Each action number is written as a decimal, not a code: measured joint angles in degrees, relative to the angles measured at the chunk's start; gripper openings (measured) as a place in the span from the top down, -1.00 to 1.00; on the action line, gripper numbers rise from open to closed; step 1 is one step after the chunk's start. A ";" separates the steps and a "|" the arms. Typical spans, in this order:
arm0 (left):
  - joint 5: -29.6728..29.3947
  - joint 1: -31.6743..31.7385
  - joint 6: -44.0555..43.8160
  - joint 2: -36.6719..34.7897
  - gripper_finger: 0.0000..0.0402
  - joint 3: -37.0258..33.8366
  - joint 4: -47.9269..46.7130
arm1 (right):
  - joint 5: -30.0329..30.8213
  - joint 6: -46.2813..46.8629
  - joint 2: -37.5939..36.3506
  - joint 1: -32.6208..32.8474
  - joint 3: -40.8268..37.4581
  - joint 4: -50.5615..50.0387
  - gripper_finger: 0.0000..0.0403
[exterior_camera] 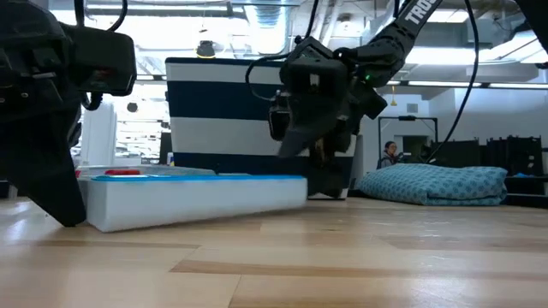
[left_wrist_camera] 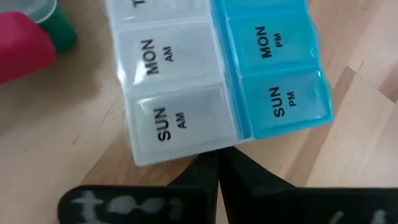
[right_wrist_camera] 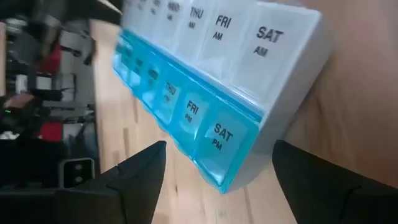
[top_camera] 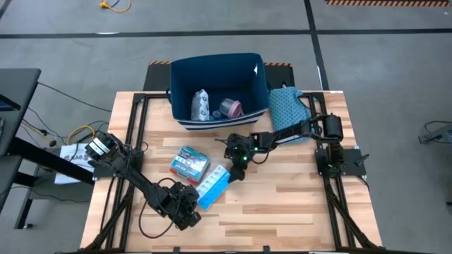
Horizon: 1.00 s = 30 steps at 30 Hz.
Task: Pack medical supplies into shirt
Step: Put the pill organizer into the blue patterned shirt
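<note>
The left gripper point(top_camera: 189, 212) sat near the table's point(top_camera: 282, 212) front edge, at about seven o'clock from the table's centre, its fingers point(left_wrist_camera: 211, 180) pressed together with nothing between them, tips just touching the SUN end of a weekly pill organizer point(top_camera: 212, 185). That blue-and-white organizer lay flat on the wood, running toward one o'clock. Just beside it at eleven o'clock lay a flat printed box point(top_camera: 190, 163). The right gripper point(top_camera: 237, 166) hovered at the organizer's SAT end, jaws spread wide on either side of that end, not clamped. At twelve o'clock stood a navy bin point(top_camera: 219, 121) holding a white pouch point(top_camera: 200, 105) and a tape roll point(top_camera: 231, 108); a folded teal cloth point(top_camera: 288, 107) lay at its three o'clock.
</note>
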 joint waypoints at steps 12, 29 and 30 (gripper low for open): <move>-1.99 0.33 1.24 0.87 1.00 -0.09 0.50 | 5.15 -1.37 1.42 2.73 0.25 -0.74 -0.40; -3.30 -0.31 -0.39 2.69 1.00 -0.04 3.49 | 4.10 -0.93 1.71 4.48 0.11 7.91 -0.31; -3.23 -0.31 -0.43 2.69 1.00 -0.04 3.50 | 3.72 -0.88 1.70 4.43 0.11 7.84 -0.27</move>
